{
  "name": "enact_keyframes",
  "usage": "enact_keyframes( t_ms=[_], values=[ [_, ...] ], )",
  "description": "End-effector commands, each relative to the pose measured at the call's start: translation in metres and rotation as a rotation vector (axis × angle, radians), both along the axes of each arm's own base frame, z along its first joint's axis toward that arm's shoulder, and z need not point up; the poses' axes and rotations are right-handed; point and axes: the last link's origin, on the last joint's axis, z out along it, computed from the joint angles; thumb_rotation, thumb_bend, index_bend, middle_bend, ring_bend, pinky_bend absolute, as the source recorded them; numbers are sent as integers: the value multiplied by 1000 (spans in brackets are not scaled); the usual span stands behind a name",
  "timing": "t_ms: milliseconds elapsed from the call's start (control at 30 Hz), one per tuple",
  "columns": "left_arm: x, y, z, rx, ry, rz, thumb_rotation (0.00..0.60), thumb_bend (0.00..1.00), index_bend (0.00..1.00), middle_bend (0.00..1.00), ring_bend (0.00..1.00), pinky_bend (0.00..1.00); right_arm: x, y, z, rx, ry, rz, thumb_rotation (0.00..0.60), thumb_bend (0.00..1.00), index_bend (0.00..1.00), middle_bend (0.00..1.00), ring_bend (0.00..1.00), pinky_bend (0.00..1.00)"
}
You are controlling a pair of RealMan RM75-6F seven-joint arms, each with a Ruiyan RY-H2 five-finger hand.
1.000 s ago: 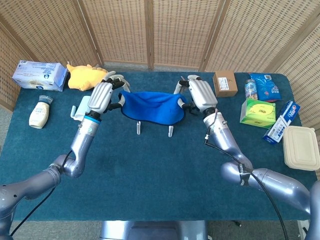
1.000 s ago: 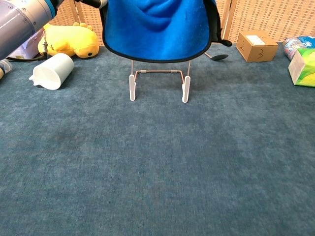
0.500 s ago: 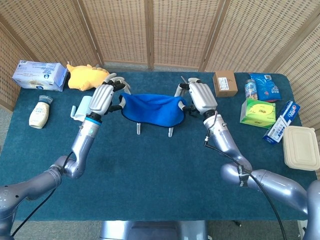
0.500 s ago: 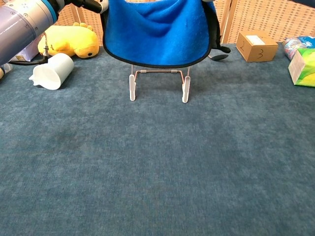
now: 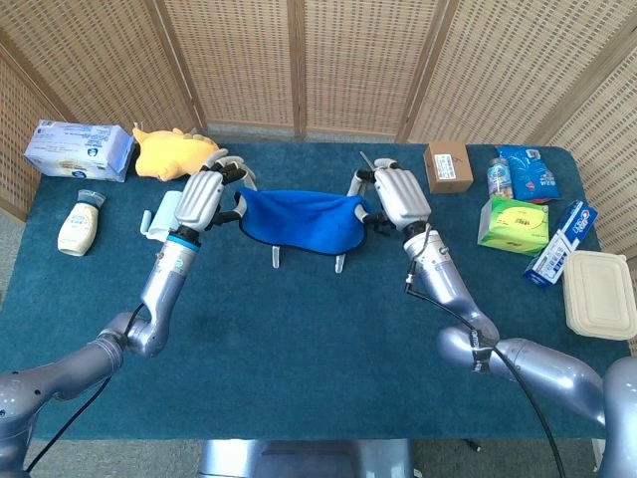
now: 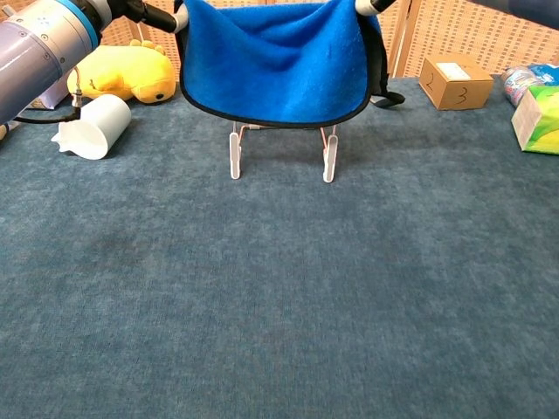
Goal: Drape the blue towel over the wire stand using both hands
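Observation:
The blue towel [image 5: 301,219] [image 6: 278,61] with a dark edge hangs stretched between my two hands, sagging in the middle over the wire stand. Only the stand's white feet [image 5: 276,258] [image 6: 235,155] and lower wires show below the cloth. My left hand [image 5: 204,196] holds the towel's left corner. My right hand [image 5: 395,197] holds its right corner. In the chest view the left arm fills the top-left corner, and only fingertips of the right hand [image 6: 365,6] appear at the top edge.
A white cup [image 5: 159,214] [image 6: 92,126] lies on its side left of the stand, near a yellow plush toy [image 5: 171,151]. A cardboard box [image 5: 447,165] [image 6: 452,82], a green tissue box [image 5: 514,225] and other packages stand to the right. A bottle [image 5: 79,226] sits far left.
Both hands have lowered the towel: its bottom edge has dropped over the stand's upper wires, and now only the feet and lower wires show below it.

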Motion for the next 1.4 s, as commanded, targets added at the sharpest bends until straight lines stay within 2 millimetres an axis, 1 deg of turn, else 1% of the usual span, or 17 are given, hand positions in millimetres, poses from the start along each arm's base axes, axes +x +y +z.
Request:
enact_keyframes(
  t_ms=[33,267,367,533,567,633,733,833,933,1033,1100,1233,1400],
  values=[
    [-1,0,-1,-1,2,0,600,567,760,423,256,103,-1,0,-1,0,6,2,600,424,1000,577,439,207],
    [-3,-1,-3,-6,13,-1,600,563,760,422,256,101,-5,1,-2,7,31,7,600,416,992,562,420,194],
    [-5,-2,-3,-12,18,-1,600,564,746,416,252,96,-8,1,-2,10,60,12,600,410,939,540,386,177],
    [-9,-3,-3,-19,32,-3,600,564,608,371,209,74,-11,1,-3,11,88,18,600,384,742,459,279,147],
    [-10,-3,-2,-20,36,-5,600,564,585,358,198,70,-12,1,-3,10,96,21,600,381,720,449,266,144],
    [-11,-3,-2,-18,40,-7,600,565,506,304,150,50,-12,1,-3,10,102,23,600,358,657,414,224,128],
    [-13,-3,0,-16,49,-7,600,565,415,223,74,13,-12,0,-2,6,121,29,600,322,573,358,166,104],
    [-15,-2,1,-16,69,-8,600,558,349,146,12,0,-12,0,-1,0,147,36,600,296,498,313,119,83],
    [-19,-2,2,-17,106,-11,600,538,274,70,0,0,-13,-1,-2,-11,199,49,600,278,430,276,83,65],
    [-22,-2,4,-18,142,-13,600,529,207,19,0,0,-14,-1,-1,-22,231,58,600,265,386,256,57,48],
    [-24,-2,4,-22,159,-11,600,521,169,2,0,0,-14,-1,-2,-23,241,60,600,253,369,245,44,41],
    [-29,-2,8,-27,229,-6,600,513,92,0,0,0,-16,-1,-1,-38,300,77,600,250,341,231,24,29],
    [-32,-1,13,-19,274,0,600,512,41,0,0,0,-16,-2,1,-55,355,100,600,245,322,219,5,22]
  ],
)
